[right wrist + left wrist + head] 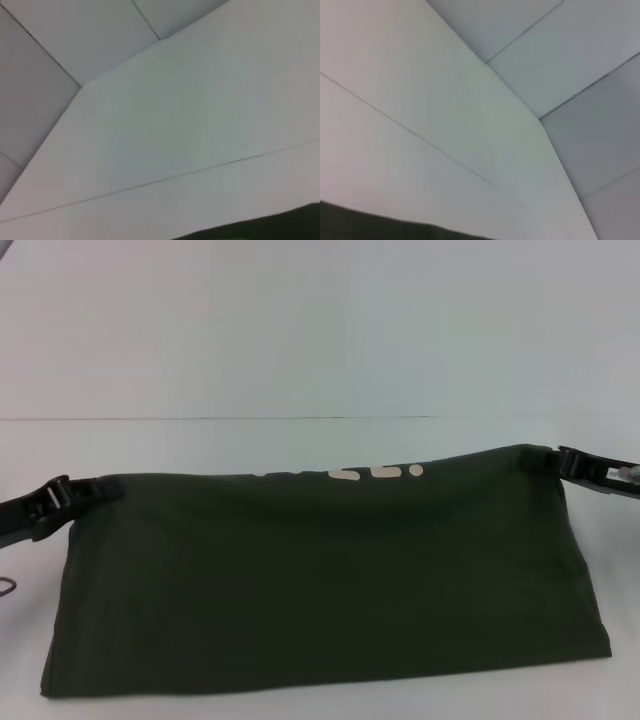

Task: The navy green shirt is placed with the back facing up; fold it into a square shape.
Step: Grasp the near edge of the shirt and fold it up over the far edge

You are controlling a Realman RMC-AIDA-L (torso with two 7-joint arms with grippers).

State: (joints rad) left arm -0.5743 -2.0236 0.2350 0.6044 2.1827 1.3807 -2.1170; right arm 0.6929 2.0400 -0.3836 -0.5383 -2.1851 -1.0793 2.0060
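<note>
Olive navy green shirt (320, 580) (cream lettering up) | left gripper (85, 492), right gripper (562, 462) fingers pinching top corners | white table (300, 340)

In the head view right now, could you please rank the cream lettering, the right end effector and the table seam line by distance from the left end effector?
1. Table seam line, behind the left end effector.
2. Cream lettering, on the navy green shirt right of centre.
3. Right end effector, at the far corner.
</note>
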